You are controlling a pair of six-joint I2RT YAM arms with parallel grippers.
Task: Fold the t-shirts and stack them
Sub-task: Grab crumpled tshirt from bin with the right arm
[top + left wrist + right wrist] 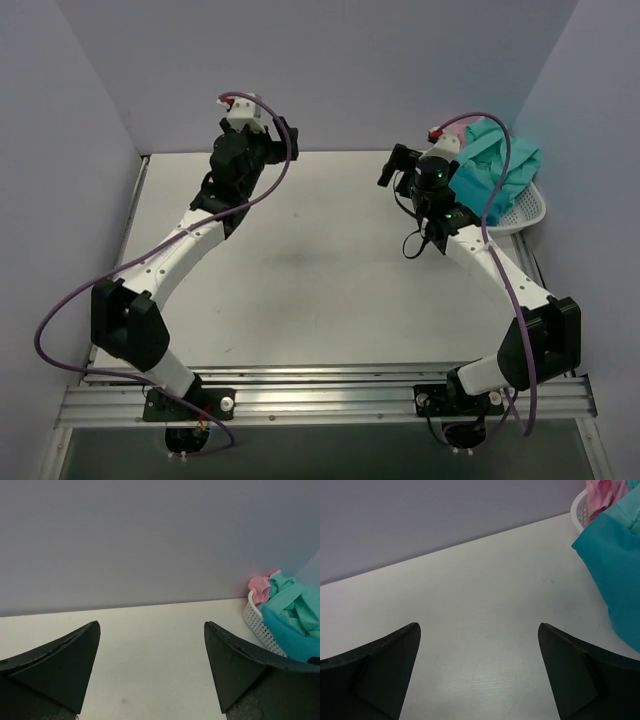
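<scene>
Reaching toward 12 o'clock with both arms, elbows bent, with left end effector (151, 623) and right end effector (478, 625) spread wide.

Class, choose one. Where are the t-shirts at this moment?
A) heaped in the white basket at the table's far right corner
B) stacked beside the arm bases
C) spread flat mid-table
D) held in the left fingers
A: the t-shirts lie bunched in the basket, teal cloth spilling over its rim.
</scene>
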